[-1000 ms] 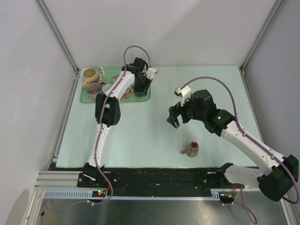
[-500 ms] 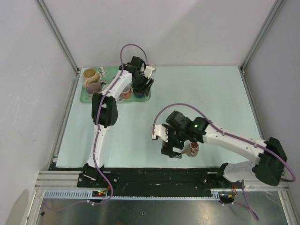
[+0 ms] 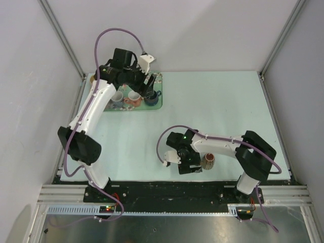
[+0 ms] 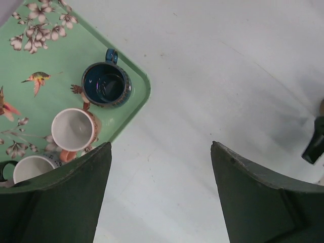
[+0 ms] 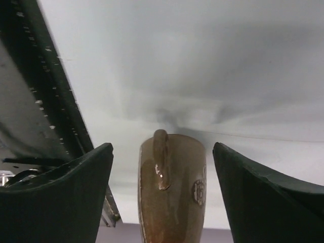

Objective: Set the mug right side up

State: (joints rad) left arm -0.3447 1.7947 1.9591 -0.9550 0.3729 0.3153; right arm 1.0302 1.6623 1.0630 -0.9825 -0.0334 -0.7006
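Observation:
The brown mug (image 3: 208, 161) stands near the table's front edge. In the right wrist view the mug (image 5: 172, 192) stands with its handle towards the camera. My right gripper (image 3: 196, 163) is low at the mug's left. Its jaws are open, and the mug sits between the fingers (image 5: 76, 197) with a gap on each side. My left gripper (image 3: 150, 85) hangs above the green tray (image 3: 158, 105) at the back left. The left gripper (image 4: 161, 146) is open with only bare table between its fingers.
The flowered tray (image 4: 143, 83) holds upright mugs: a dark blue one (image 4: 106, 85), a pink and white one (image 4: 73, 129) and another white one (image 4: 30, 168). The black rail (image 5: 45, 86) along the table's front edge runs close to the right gripper.
The left gripper has opened and risen off the tray's mugs, its arm swinging left. The right arm has come down and forward to the brown mug, and its jaws have narrowed a little around it.

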